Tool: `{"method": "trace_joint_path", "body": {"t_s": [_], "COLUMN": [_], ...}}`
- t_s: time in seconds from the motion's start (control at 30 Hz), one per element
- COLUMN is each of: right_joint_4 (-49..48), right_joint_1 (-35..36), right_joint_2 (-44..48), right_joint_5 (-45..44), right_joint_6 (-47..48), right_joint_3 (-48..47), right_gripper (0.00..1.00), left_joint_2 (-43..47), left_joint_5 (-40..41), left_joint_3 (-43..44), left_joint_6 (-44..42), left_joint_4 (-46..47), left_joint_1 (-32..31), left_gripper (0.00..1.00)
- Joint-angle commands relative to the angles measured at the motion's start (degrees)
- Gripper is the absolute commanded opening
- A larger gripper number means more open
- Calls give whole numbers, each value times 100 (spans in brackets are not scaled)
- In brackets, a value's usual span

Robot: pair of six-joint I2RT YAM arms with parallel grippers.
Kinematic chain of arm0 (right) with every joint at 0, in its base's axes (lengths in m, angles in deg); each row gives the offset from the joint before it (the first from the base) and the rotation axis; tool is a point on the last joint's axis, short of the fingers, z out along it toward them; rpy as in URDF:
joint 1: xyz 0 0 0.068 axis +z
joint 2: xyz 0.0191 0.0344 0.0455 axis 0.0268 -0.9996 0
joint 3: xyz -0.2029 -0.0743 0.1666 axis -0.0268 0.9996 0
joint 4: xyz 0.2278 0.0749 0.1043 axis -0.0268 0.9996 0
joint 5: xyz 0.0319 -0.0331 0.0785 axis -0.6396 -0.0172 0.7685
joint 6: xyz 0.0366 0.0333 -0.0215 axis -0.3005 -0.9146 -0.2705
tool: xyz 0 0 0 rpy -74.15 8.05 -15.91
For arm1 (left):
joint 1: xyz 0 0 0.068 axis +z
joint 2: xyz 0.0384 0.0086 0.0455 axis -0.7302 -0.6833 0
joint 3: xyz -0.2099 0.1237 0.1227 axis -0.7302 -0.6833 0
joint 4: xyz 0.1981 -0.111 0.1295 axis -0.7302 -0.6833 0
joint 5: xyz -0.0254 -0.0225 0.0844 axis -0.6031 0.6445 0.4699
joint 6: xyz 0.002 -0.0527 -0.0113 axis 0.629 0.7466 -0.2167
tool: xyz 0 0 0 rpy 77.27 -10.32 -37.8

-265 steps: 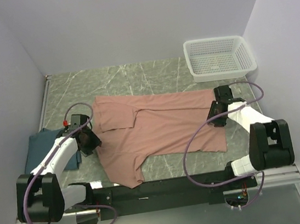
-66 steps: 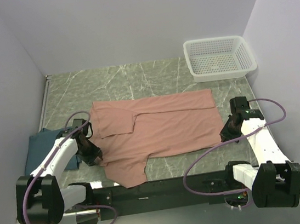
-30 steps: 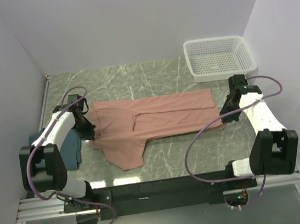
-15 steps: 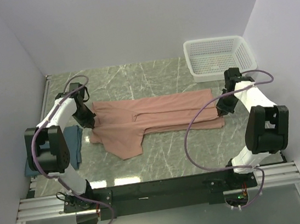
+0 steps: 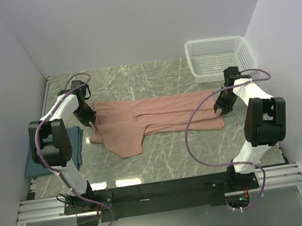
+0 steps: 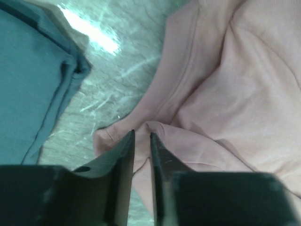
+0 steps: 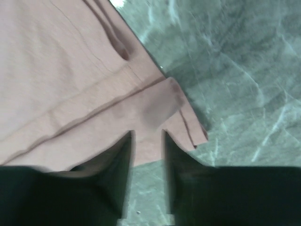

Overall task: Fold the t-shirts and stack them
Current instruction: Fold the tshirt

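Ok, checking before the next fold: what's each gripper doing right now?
Left gripper: slightly open, holding nothing, over the salmon-pink t-shirt edge.
Right gripper: open, holding nothing, over the same shirt's corner.

Left arm (image 5: 58, 107) and right arm (image 5: 248, 88) are the same build: white shell links between chunky black joint housings (image 5: 264, 120), and a thin purple cable (image 5: 188, 139) running loose along each from foot to wrist. Both are bolted to a black crossbar (image 5: 161, 192) on a silver extrusion rail (image 5: 40, 203), with tiny red and green lights (image 5: 241, 197) by the right foot. Left gripper (image 6: 141, 135) and right gripper (image 7: 146, 133) match too: two flat matte-black fingers (image 6: 123, 165), wide at the root and tapering to thin blade tips, no visible markings.
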Motion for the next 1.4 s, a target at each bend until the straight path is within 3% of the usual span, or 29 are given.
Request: {"method": "trace_joint_path", "body": {"t_s": [0.0, 0.2, 0.37, 0.53, 0.7, 1.0, 1.37], "right_joint_4": [-204, -186, -405, -976, -1739, -2532, -2805], "right_joint_1": [-31, -49, -347, -901, -1270, -1315, -1367], "right_joint_2": [216, 1025, 1745, 2247, 2283, 1879, 1554], "right_joint_5": [36, -96, 87, 571, 1439, 1767, 1723], "right_joint_6": [105, 35, -308, -651, -1045, -1442, -1503], "right_joint_3": [-254, -9, 887, 1986, 2706, 3217, 3437], "right_gripper": [45, 51, 52, 52, 54, 55, 53], "left_joint_2": [353, 1039, 2041, 2981, 3247, 3264, 3133], "left_joint_5": [297, 395, 87, -212, -685, -1064, -1109], "left_joint_3": [53, -315, -1440, -2592, -3251, -3586, -3762], "left_joint_6": [-63, 95, 464, 903, 1106, 1194, 1334], "left_joint_4": [210, 332, 561, 929, 1422, 2160, 2564], "left_joint_1": [52, 61, 140, 272, 474, 544, 544], "left_gripper": [33, 60, 72, 73, 75, 76, 72]}}
